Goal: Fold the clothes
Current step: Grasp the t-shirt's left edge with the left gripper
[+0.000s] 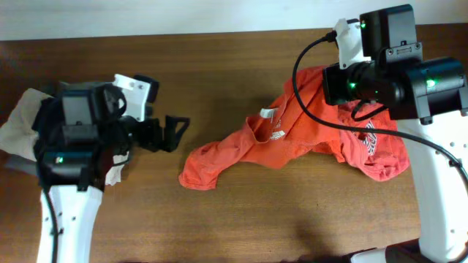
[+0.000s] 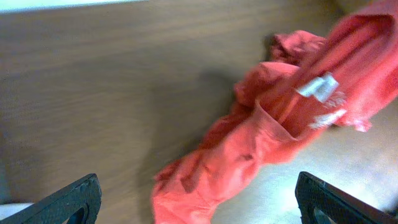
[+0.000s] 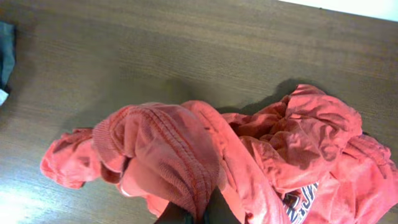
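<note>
An orange-red shirt (image 1: 292, 139) is lying crumpled on the brown wooden tabletop (image 1: 219, 66), stretching in the overhead view from the centre out toward 3 o'clock. One rumpled end is trailing toward 7 o'clock, and a small white tag (image 1: 269, 113) is showing near the neck opening. White printed lettering (image 1: 369, 139) is peeking out of the folds at the shirt's 3 o'clock end. The right pincer (image 3: 189, 214) is pressed together and pinching a bunched, ribbed edge of the shirt, which is filling the lower middle of the right wrist view and hiding most of the fingers. In the overhead view the wrist camera is covering this pincer, at about 1 o'clock of the heap. The left pincer (image 1: 179, 134) is standing spread wide and gripping nothing, hovering at 9 o'clock of the shirt, apart from it and pointing toward it. A pale cloth (image 1: 22, 120) is lying at the tabletop's 9 o'clock edge, partly under the left arm.
</note>
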Tool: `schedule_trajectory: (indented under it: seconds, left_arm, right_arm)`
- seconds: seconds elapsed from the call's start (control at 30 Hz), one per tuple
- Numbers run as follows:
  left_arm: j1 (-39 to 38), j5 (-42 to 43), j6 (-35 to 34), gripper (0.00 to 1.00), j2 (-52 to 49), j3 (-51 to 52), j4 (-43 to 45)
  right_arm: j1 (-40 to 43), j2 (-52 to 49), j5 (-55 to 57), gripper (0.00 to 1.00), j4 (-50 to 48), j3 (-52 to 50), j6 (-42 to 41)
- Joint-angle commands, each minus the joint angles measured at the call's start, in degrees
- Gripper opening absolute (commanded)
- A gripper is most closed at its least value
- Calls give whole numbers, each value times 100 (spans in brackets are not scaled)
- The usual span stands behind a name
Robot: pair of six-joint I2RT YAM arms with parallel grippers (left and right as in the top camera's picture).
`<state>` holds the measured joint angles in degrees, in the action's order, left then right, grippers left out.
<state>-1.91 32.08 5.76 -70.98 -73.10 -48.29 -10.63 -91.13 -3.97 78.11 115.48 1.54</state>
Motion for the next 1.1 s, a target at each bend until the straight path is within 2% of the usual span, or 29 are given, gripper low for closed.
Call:
schedule_trajectory:
  seconds: [0.0,0.23,0.3,0.43,0.53,0.67,0.87,0.97,1.07]
  left_arm:
    - [-258,927,52,99,-299,-109,-26]
    - [-1250,1071,131,99,-1010,-109,-52]
    - [-1526,654,378,99,-1161,-107,-52]
    - [-2114,-953,463,99,-1547,-98,24]
    - [-2492,-1095,557,95,-1963,-98,326]
    - [-2833,-1762,544,91,-2485,-98,831]
    - [-2907,-1950,289,89,-2872,-98,1292]
    - [-2907,-1952,291,72,-2999,-98,1593]
    - [-2907,-1976,289,45,-3038,-98,1792]
  right_arm:
    - [-33,-146,55,4,-57,9,-55]
    - [-31,-138,59,4,-319,37,-57]
    - [-31,-138,57,4,-409,37,-61]
    - [-22,-133,55,4,-476,48,-179]
    - [-22,-120,55,4,-476,59,-208]
    - [-22,-70,57,4,-479,59,-203]
    - [-22,39,57,4,-461,59,-203]
    - [-22,76,57,4,-461,59,-205]
    - [-22,101,55,4,-435,59,-205]
